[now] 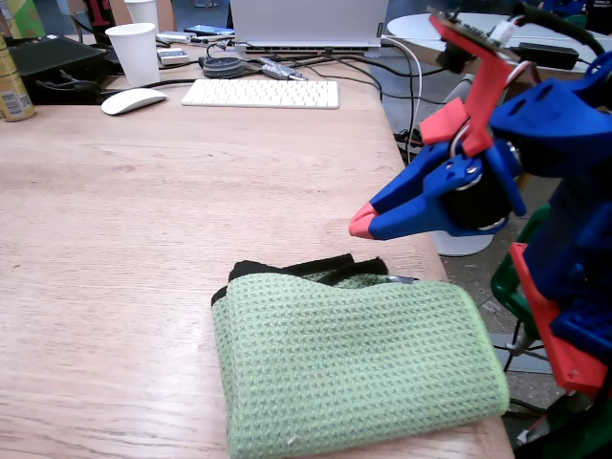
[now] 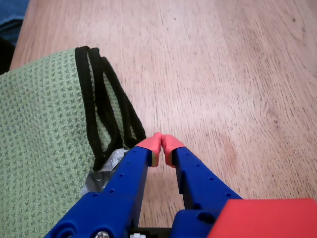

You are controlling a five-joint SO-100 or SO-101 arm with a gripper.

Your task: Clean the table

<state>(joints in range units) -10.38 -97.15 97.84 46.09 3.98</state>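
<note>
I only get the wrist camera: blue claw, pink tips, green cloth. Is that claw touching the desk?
Observer: No. In the fixed view the gripper hangs in the air above the table, just beyond the green cloth.
Operator: Is the cloth spread out?
Observer: No, it lies folded near the table's front edge.
Operator: Anything else on the desk?
Observer: Yes, at the far end: a white keyboard, a mouse and a paper cup.

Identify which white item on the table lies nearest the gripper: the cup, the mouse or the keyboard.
The keyboard. In the fixed view it lies closest to the gripper, on the table's right side; the mouse and cup sit further left.
</note>
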